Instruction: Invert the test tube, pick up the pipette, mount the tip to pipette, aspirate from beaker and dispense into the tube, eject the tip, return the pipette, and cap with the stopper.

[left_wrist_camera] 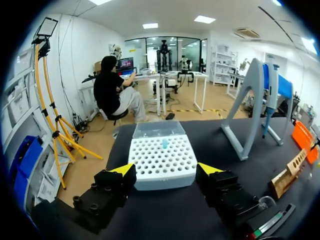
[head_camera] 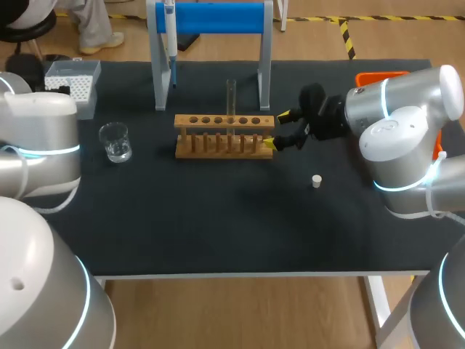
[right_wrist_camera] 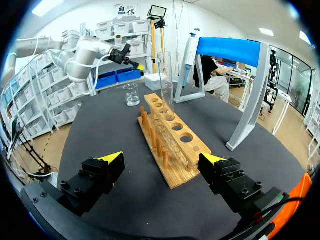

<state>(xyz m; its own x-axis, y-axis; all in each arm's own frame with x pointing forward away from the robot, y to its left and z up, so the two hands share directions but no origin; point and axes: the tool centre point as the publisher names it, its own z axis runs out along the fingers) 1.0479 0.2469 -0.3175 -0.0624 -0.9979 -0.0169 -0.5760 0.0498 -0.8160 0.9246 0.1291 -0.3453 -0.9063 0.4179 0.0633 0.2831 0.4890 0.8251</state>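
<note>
Beaker [head_camera: 115, 141] stands at centre left of the tabletop [head_camera: 218, 218], and the left gripper [left_wrist_camera: 165, 170], fingers apart, faces the tip box [left_wrist_camera: 161, 160]. At centre, the test tube [head_camera: 231, 98] stands upright in the rack [head_camera: 224, 135]. The right gripper [head_camera: 275, 129] is spread at the rack's right end. The stopper [head_camera: 317, 181] lies lower right.

The counter [head_camera: 218, 218] is flat black all over. At centre frame the rack [head_camera: 224, 134] is honey-brown wood with a row of dark holes along its top. The test tube [head_camera: 231, 94] in it is clear, as is the beaker [head_camera: 115, 141] at left. Right of centre, the stopper [head_camera: 317, 181] is white. At top the stand [head_camera: 211, 18] has grey legs and a bright blue bar. Upper left, the tip box [head_camera: 73, 81] is white with a grid of holes. An orange bin [head_camera: 381, 75] shows at upper right. The left arm [head_camera: 43, 145] and right arm [head_camera: 407, 123] are silvery grey with glowing cyan rings, and the right end effector [head_camera: 275, 129] is black, tipped yellow.
</note>
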